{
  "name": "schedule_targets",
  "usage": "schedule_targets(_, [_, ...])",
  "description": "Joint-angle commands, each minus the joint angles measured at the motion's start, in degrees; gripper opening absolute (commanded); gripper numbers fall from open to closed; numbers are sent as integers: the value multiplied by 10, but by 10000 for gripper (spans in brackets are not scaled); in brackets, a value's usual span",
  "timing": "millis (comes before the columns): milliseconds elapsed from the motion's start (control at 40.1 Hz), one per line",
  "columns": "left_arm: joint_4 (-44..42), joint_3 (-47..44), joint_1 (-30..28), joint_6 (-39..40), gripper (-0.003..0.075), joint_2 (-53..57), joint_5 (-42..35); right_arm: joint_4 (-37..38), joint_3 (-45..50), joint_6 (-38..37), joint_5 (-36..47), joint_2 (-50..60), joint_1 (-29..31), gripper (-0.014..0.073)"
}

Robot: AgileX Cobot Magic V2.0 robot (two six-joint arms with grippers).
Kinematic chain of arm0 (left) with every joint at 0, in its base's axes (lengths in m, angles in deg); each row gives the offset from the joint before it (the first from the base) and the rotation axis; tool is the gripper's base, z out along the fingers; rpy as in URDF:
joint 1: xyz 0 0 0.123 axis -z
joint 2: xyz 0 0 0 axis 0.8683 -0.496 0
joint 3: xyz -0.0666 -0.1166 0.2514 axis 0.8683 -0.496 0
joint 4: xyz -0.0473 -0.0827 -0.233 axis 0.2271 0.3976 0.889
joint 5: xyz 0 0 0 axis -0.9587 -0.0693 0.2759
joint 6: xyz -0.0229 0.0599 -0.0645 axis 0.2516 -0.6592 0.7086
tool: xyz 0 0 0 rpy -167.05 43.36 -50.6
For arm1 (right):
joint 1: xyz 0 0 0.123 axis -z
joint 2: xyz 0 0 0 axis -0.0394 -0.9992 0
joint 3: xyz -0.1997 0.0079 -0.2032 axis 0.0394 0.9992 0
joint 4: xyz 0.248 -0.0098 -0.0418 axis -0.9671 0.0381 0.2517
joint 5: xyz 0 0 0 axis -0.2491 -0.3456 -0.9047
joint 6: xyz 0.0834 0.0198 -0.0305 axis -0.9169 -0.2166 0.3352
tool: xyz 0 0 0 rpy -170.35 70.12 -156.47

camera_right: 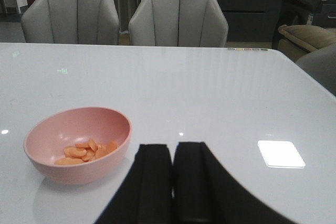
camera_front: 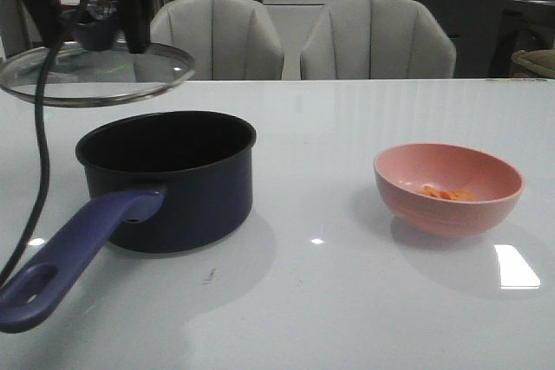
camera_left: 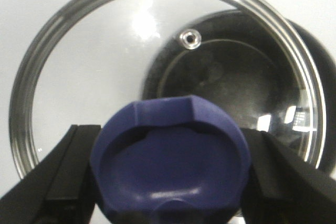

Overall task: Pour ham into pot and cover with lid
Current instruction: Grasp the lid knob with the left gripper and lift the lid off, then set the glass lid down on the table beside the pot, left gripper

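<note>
My left gripper [camera_front: 95, 28] is shut on the blue knob [camera_left: 170, 161] of the glass lid [camera_front: 91, 71] and holds it in the air, above and to the left of the pot. The dark navy pot [camera_front: 169, 179] stands on the table at the left, its purple-blue handle [camera_front: 74, 253] pointing toward me; seen through the lid glass [camera_left: 236, 82] it looks empty. The ham [camera_front: 447, 193] is several orange-pink slices in the pink bowl [camera_front: 448, 188] at the right. My right gripper [camera_right: 173, 182] is shut and empty, low over the table beside the bowl [camera_right: 79, 142] with the ham [camera_right: 86, 151].
The white table [camera_front: 329, 301] runs on to its far edge. Two grey chairs [camera_front: 377, 41] stand behind it. A black cable [camera_front: 39, 153] hangs from the left arm, left of the pot. A sofa corner [camera_right: 310, 38] lies beyond the table's right side.
</note>
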Motion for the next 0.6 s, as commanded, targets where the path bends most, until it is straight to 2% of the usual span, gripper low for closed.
schedule_targets(0, [-3, -8, -42, -13, 152, 62, -16, 8, -3, -2, 49, 12, 2, 148])
schedule_targets(199, [40, -103, -155, -60, 152, 121, -71, 8, -3, -2, 49, 12, 2, 148])
schedule_targets(374, [114, -196, -249, -157, 152, 143, -115, 8, -3, -2, 49, 12, 2, 148])
schedule_targets(449, [147, -235, -276, -191, 152, 143, -138, 8, -3, -2, 49, 12, 2, 148])
schedule_targets(573, [156, -295, -296, -197, 152, 143, -204, 8, -3, -2, 49, 12, 2, 148])
